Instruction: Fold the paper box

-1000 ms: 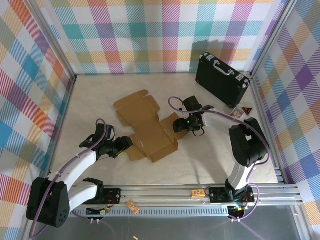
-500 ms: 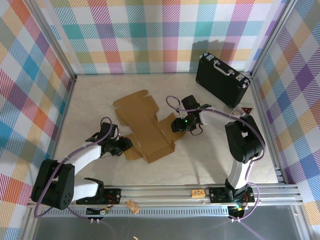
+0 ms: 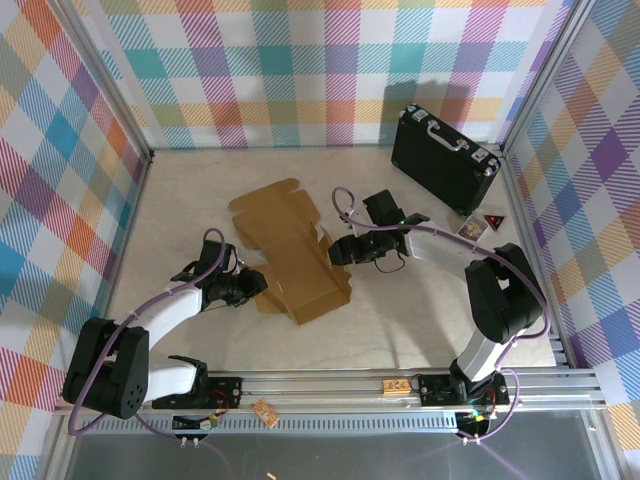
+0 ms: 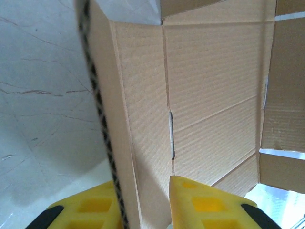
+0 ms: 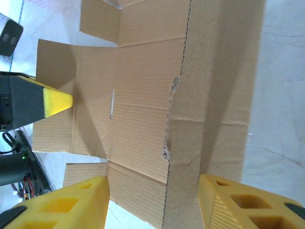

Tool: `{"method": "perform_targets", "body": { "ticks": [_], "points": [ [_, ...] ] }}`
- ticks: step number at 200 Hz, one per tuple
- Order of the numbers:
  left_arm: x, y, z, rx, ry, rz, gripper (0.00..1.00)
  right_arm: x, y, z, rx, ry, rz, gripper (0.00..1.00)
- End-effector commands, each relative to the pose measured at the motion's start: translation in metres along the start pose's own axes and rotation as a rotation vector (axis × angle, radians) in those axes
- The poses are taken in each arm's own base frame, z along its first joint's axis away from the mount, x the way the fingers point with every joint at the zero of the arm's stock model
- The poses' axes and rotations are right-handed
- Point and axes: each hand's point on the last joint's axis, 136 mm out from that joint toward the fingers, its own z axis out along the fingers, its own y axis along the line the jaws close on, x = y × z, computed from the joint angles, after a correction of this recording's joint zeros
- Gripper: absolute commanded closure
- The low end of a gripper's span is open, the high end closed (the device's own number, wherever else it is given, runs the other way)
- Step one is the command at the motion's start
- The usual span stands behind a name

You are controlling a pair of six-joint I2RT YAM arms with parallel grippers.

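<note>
Top external: the paper box lies mostly flat at mid-surface, with the left pincer at its near-left edge and the right pincer at its right edge; a black case stands far right. Left wrist: the fingers straddle a raised flap; whether they clamp it I cannot tell. Right wrist: the fingers stand well apart on either side of another upturned flap, not clamped on it.

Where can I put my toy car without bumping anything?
Free: the back part of the table between the left wall and the paper box, and the strip between the box and the front rail. Crowded: the middle, where left gripper and right gripper straddle its flaps.
</note>
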Motion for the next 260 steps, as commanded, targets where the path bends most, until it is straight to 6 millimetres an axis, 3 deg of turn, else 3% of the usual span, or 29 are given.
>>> {"method": "perform_targets", "body": {
  "ticks": [1,58,134,170,234,260],
  "points": [
    [-0.004,-0.015,0.000,0.048,-0.001,0.042,0.73,0.003,0.011,0.016,-0.084,0.032,0.003,0.47],
    [-0.005,-0.018,0.000,0.055,0.000,0.044,0.73,0.019,0.011,0.051,-0.119,0.117,0.050,0.47],
    [-0.005,-0.015,0.001,0.045,0.000,0.044,0.73,0.013,0.035,0.056,-0.261,0.118,0.099,0.48],
    [-0.009,-0.022,0.000,0.058,-0.006,0.047,0.73,0.019,0.044,0.069,-0.305,0.160,0.123,0.48],
    [-0.011,-0.024,0.000,0.054,-0.006,0.053,0.72,0.032,0.036,0.096,-0.294,0.221,0.191,0.49],
    [-0.014,-0.027,0.000,0.054,-0.009,0.055,0.72,0.036,0.022,0.103,-0.237,0.221,0.216,0.49]
  ]
}}
